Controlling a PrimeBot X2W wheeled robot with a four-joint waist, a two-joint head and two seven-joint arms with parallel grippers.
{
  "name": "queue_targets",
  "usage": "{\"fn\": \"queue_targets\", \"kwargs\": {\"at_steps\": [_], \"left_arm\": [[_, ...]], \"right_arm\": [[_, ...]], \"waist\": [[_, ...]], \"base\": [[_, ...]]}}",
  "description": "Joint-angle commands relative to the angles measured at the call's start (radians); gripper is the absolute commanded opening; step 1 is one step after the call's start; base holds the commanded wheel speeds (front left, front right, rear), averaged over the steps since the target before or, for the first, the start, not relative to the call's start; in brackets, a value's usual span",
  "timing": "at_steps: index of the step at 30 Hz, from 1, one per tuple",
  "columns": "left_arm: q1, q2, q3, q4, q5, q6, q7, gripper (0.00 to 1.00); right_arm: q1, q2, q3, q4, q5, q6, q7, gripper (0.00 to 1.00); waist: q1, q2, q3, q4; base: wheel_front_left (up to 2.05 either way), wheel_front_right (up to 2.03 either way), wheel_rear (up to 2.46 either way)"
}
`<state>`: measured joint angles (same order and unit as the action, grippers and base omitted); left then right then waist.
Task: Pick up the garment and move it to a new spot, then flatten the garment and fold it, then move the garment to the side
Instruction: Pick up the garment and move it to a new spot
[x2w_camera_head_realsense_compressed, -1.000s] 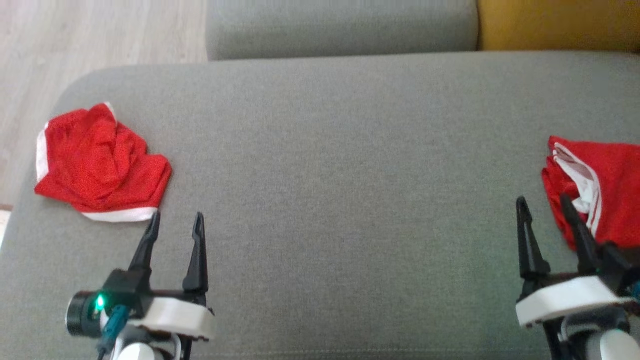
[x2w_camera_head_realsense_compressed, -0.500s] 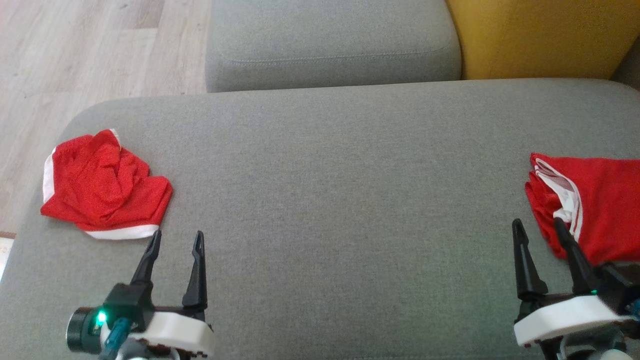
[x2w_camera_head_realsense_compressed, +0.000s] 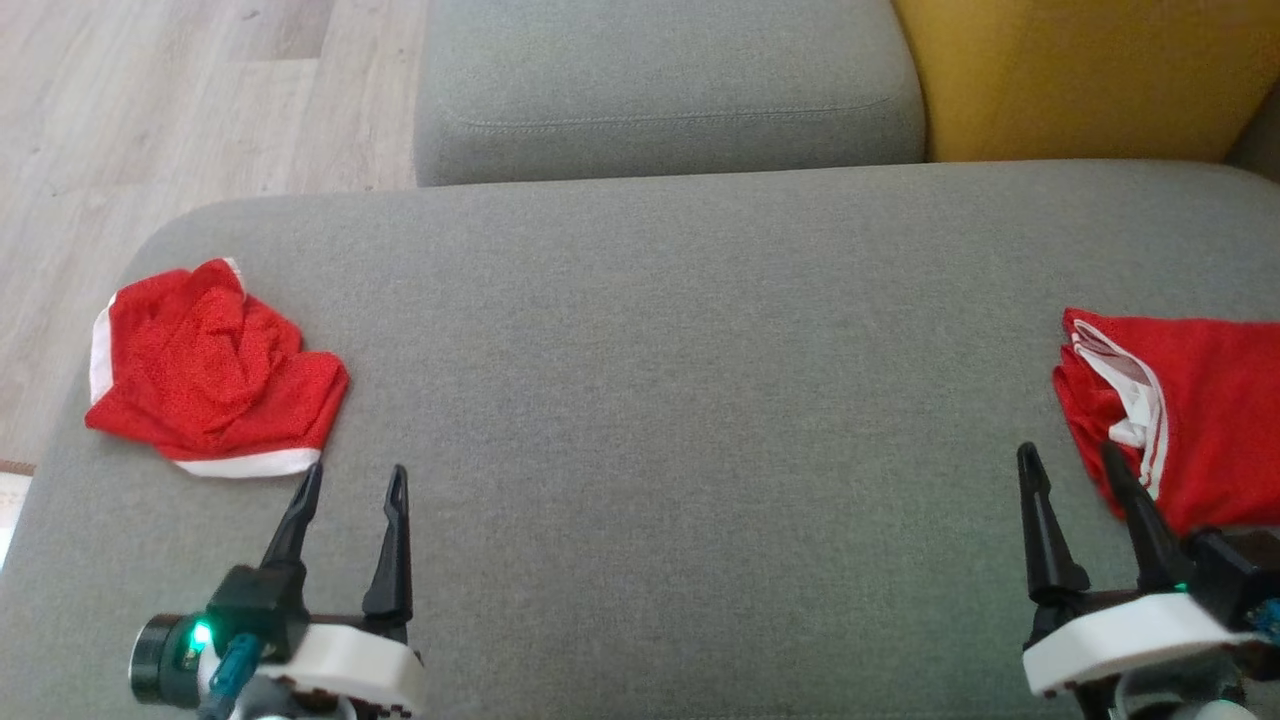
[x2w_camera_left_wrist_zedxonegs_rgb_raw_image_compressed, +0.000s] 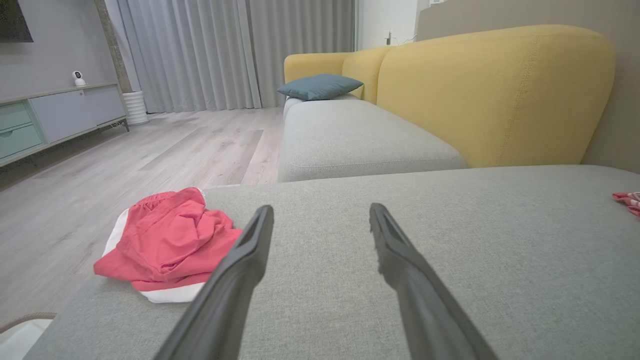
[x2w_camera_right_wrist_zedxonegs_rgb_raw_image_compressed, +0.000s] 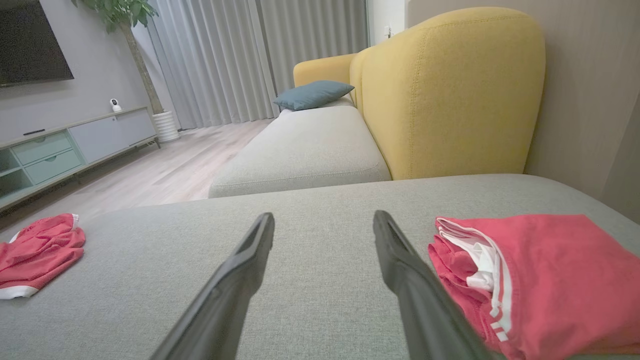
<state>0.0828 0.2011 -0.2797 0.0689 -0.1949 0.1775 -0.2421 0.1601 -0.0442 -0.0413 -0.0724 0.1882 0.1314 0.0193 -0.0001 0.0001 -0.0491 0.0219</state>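
A crumpled red garment (x2w_camera_head_realsense_compressed: 215, 370) with white trim lies at the left end of the grey cushion (x2w_camera_head_realsense_compressed: 660, 380); it also appears in the left wrist view (x2w_camera_left_wrist_zedxonegs_rgb_raw_image_compressed: 170, 245) and the right wrist view (x2w_camera_right_wrist_zedxonegs_rgb_raw_image_compressed: 37, 247). My left gripper (x2w_camera_head_realsense_compressed: 356, 470) stands open just in front and to the right of it, its fingers empty (x2w_camera_left_wrist_zedxonegs_rgb_raw_image_compressed: 321, 209). A second red garment (x2w_camera_head_realsense_compressed: 1190, 410) with white stripes, folded flat, lies at the right end (x2w_camera_right_wrist_zedxonegs_rgb_raw_image_compressed: 540, 270). My right gripper (x2w_camera_head_realsense_compressed: 1066, 450) is open beside its left edge, holding nothing (x2w_camera_right_wrist_zedxonegs_rgb_raw_image_compressed: 324, 216).
Behind the cushion are another grey seat (x2w_camera_head_realsense_compressed: 660, 90) and a yellow backrest (x2w_camera_head_realsense_compressed: 1080, 70). Wooden floor (x2w_camera_head_realsense_compressed: 150, 110) lies past the cushion's rounded left end. A blue pillow (x2w_camera_left_wrist_zedxonegs_rgb_raw_image_compressed: 320, 86) and a low cabinet (x2w_camera_left_wrist_zedxonegs_rgb_raw_image_compressed: 50, 120) stand farther off.
The head view has shifted, so everything sits lower in the picture; that is the camera moving. Both garments lie as before and both grippers stay open in the same places.
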Motion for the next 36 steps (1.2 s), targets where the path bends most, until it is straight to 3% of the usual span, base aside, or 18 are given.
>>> {"fn": "queue_targets", "kwargs": {"at_steps": [1,9,25,31,36], "left_arm": [[-0.04,0.02,0.031,-0.034,0.004,0.007,-0.001,1.0],[-0.068,0.023,0.025,-0.028,0.002,0.005,-0.001,1.0],[-0.146,0.022,0.035,0.03,-0.018,-0.026,-0.016,1.0],[-0.139,0.023,0.054,0.031,-0.027,-0.027,-0.019,1.0],[-0.157,0.013,0.078,0.026,-0.035,-0.027,-0.019,1.0]], "right_arm": [[-0.018,-0.006,0.022,-0.032,0.007,-0.001,0.001,1.0],[-0.013,-0.006,0.015,-0.039,0.002,-0.001,0.008,1.0],[-0.019,-0.006,0.067,-0.093,0.005,-0.001,0.033,1.0],[-0.022,-0.006,0.075,-0.106,-0.004,-0.001,0.041,1.0],[-0.044,-0.006,0.081,-0.128,-0.02,-0.001,0.058,1.0]], "waist": [[0.0001,-0.0001,0.002,0.005],[0.0001,-0.0001,0.014,0.068],[0.0001,-0.0001,0.024,0.356],[0.0001,-0.0001,0.04,0.411],[0.0001,-0.0001,0.087,0.41]], "base": [[0.0,0.0,0.0],[0.0,0.0,0.0],[0.0,0.0,0.0],[0.0,0.0,0.0],[0.0,0.0,0.0]]}}
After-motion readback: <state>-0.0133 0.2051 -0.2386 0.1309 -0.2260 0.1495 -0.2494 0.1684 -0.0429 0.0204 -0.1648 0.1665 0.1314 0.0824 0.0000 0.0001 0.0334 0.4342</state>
